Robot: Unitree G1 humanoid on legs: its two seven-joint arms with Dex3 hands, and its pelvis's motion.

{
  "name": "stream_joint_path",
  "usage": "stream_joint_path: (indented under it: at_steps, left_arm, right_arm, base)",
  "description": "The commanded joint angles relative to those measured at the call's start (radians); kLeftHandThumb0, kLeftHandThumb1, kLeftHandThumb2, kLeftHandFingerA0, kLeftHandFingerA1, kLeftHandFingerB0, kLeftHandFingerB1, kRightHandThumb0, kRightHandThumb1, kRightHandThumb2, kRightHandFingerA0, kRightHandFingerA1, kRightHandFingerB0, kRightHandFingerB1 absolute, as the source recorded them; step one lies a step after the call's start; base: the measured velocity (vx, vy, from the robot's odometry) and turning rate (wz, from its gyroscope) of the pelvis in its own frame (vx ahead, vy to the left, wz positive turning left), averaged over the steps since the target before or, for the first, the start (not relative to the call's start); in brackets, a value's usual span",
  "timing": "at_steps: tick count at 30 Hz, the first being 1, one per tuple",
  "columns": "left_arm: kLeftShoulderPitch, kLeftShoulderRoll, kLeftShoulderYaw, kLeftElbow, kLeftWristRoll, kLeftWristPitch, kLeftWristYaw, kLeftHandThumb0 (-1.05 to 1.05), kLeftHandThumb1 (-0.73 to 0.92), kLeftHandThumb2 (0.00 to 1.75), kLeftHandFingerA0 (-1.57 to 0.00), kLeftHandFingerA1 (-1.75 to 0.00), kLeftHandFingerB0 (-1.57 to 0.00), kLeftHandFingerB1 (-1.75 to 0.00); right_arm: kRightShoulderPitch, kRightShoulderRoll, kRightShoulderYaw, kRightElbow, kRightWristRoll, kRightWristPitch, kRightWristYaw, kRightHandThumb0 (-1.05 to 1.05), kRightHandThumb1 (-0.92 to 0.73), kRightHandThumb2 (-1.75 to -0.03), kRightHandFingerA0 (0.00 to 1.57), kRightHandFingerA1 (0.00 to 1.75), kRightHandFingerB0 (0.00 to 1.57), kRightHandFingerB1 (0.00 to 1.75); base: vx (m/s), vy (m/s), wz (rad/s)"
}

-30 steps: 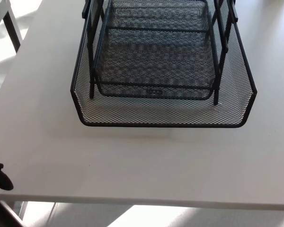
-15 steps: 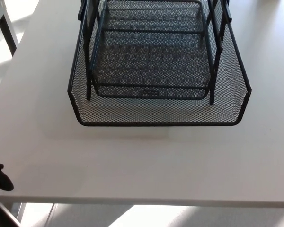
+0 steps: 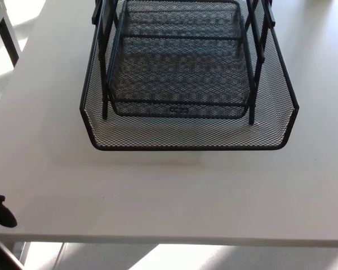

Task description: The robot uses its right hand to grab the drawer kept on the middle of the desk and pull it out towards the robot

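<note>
A black wire-mesh drawer sits on the middle of the white desk, its front rim drawn out toward me past the rack's upright posts. A smaller mesh tray rests above it inside the rack. A small black part of my left hand pokes in at the lower left edge, well away from the drawer. My right hand does not show.
The desk's near edge runs across the bottom of the picture, with sunlit floor below it. The dark leg of another table stands at the top left. Bare desk surface lies between the drawer and the near edge.
The whole picture has shifted slightly, so the camera has moved. The drawer and the black part at the lower left hold their places.
</note>
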Motion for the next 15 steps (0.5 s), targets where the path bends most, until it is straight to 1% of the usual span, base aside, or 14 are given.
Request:
stream_joint_path:
  at_steps: [1, 2, 3, 4, 5, 6, 7, 9, 10, 11, 12, 13, 14, 15]
  left_arm:
    - [0.014, -0.009, 0.011, -0.001, 0.006, -0.007, 0.016, -0.27, 0.57, 0.57, -0.80, -0.87, -0.81, -0.59]
    - [0.014, -0.010, 0.011, -0.002, 0.006, -0.006, 0.016, -0.28, 0.56, 0.57, -0.80, -0.88, -0.82, -0.60]
    - [0.014, -0.011, 0.012, -0.002, 0.006, -0.005, 0.016, -0.28, 0.56, 0.57, -0.80, -0.88, -0.82, -0.60]
    - [0.012, -0.011, 0.011, 0.005, 0.014, -0.015, 0.026, -0.28, 0.56, 0.57, -0.81, -0.88, -0.82, -0.59]
    - [0.015, -0.008, 0.011, -0.004, 0.015, 0.005, 0.015, -0.29, 0.58, 0.57, -0.79, -0.88, -0.80, -0.58]
    - [0.014, -0.010, 0.012, 0.001, 0.011, -0.006, 0.020, -0.27, 0.56, 0.57, -0.81, -0.88, -0.81, -0.57]
    - [0.013, -0.011, 0.011, 0.004, 0.010, -0.009, 0.021, -0.27, 0.56, 0.57, -0.81, -0.88, -0.82, -0.59]
    - [0.011, -0.010, 0.010, 0.008, 0.009, -0.013, 0.021, -0.27, 0.56, 0.57, -0.81, -0.88, -0.82, -0.59]
    - [0.015, -0.010, 0.012, -0.001, 0.013, -0.006, 0.020, -0.28, 0.57, 0.57, -0.80, -0.88, -0.81, -0.60]
    - [0.015, -0.010, 0.012, -0.002, 0.013, -0.005, 0.019, -0.28, 0.57, 0.57, -0.80, -0.88, -0.81, -0.60]
    - [0.016, -0.010, 0.013, -0.005, 0.014, -0.002, 0.020, -0.29, 0.57, 0.57, -0.80, -0.89, -0.82, -0.59]
    - [0.018, -0.011, 0.015, -0.008, 0.015, 0.002, 0.020, -0.29, 0.57, 0.57, -0.80, -0.89, -0.82, -0.59]
    - [0.013, -0.013, 0.016, -0.001, 0.011, -0.002, 0.023, -0.28, 0.56, 0.57, -0.80, -0.88, -0.82, -0.60]
    - [0.013, -0.013, 0.016, -0.001, 0.011, -0.002, 0.023, -0.28, 0.56, 0.57, -0.80, -0.88, -0.82, -0.60]
  right_arm:
    - [0.003, 0.002, 0.015, -0.015, 0.131, 0.084, 0.296, -0.41, -0.72, -0.62, 0.57, 0.62, 0.23, 0.28]
    - [-0.003, 0.005, 0.014, -0.008, 0.136, 0.092, 0.298, -0.49, -0.78, -0.64, 0.55, 0.48, 0.22, 0.28]
    - [-0.012, 0.010, 0.011, 0.003, 0.141, 0.102, 0.300, -0.49, -0.78, -0.64, 0.55, 0.48, 0.22, 0.28]
    - [-0.010, 0.008, 0.011, 0.002, 0.148, 0.095, 0.311, -0.48, -0.74, -0.62, 0.55, 0.56, 0.22, 0.28]
    - [-0.018, 0.003, 0.026, -0.001, 0.130, 0.123, 0.324, -0.47, -0.77, -0.62, 0.52, 0.49, 0.21, 0.27]
    - [-0.023, 0.005, 0.028, 0.002, 0.130, 0.130, 0.323, -0.47, -0.79, -0.64, 0.54, 0.52, 0.21, 0.28]
    - [-0.018, 0.006, 0.029, -0.002, 0.128, 0.124, 0.308, -0.39, -0.72, -0.62, 0.57, 0.73, 0.23, 0.28]
    - [-0.010, 0.006, 0.030, -0.010, 0.126, 0.116, 0.286, -0.39, -0.72, -0.62, 0.57, 0.73, 0.23, 0.28]
    - [0.008, -0.014, 0.056, 0.002, 0.091, 0.046, 0.238, -0.36, -0.61, -0.58, 0.52, 0.75, 0.22, 0.29]
    - [0.010, -0.017, 0.061, 0.003, 0.089, 0.039, 0.233, -0.36, -0.61, -0.58, 0.52, 0.75, 0.22, 0.29]
    - [0.006, -0.014, 0.058, -0.002, 0.104, 0.061, 0.249, -0.38, -0.66, -0.61, 0.50, 0.82, 0.20, 0.29]
    - [0.000, -0.009, 0.050, -0.009, 0.123, 0.093, 0.274, -0.38, -0.66, -0.61, 0.50, 0.82, 0.20, 0.29]
    - [-0.008, -0.006, 0.041, -0.005, 0.141, 0.084, 0.276, -0.34, -0.66, -0.60, 0.55, 0.85, 0.22, 0.29]
    - [-0.008, -0.006, 0.041, -0.005, 0.141, 0.084, 0.276, -0.34, -0.66, -0.60, 0.55, 0.85, 0.22, 0.29]
  base:
    - [0.00, 0.000, 0.00]
    - [0.00, 0.000, 0.00]
    - [0.00, 0.000, 0.00]
    - [0.00, 0.000, 0.00]
    - [0.00, 0.000, 0.00]
    - [0.00, 0.000, 0.00]
    - [0.00, 0.000, 0.00]
    - [0.00, 0.000, 0.00]
    - [0.00, 0.000, 0.00]
    - [0.00, 0.000, 0.00]
    - [0.00, 0.000, 0.00]
    - [0.00, 0.000, 0.00]
    - [0.00, 0.000, 0.00]
    - [0.00, 0.000, 0.00]
